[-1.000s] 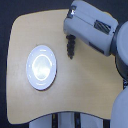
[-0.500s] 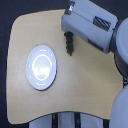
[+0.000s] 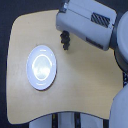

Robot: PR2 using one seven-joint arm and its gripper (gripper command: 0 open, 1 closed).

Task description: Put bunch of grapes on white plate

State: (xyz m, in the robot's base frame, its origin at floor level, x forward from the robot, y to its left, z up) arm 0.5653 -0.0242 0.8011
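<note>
The white plate lies flat on the left half of the tan table, round and with a faint inner ring. From the big grey arm housing at the top, my gripper points down over the table, up and to the right of the plate. A small dark lumpy cluster, the bunch of grapes, hangs between its dark fingers, above the tabletop. The fingers and the grapes blur into one dark shape. No grapes lie on the table or on the plate.
The table has rounded corners, and its edge runs along the exterior view's left and bottom. The robot's grey-white body fills the exterior view's right side. Dark floor surrounds the table.
The gripper with the dark cluster has shifted a little toward the exterior view's left, closer to the plate. The plate has not moved.
</note>
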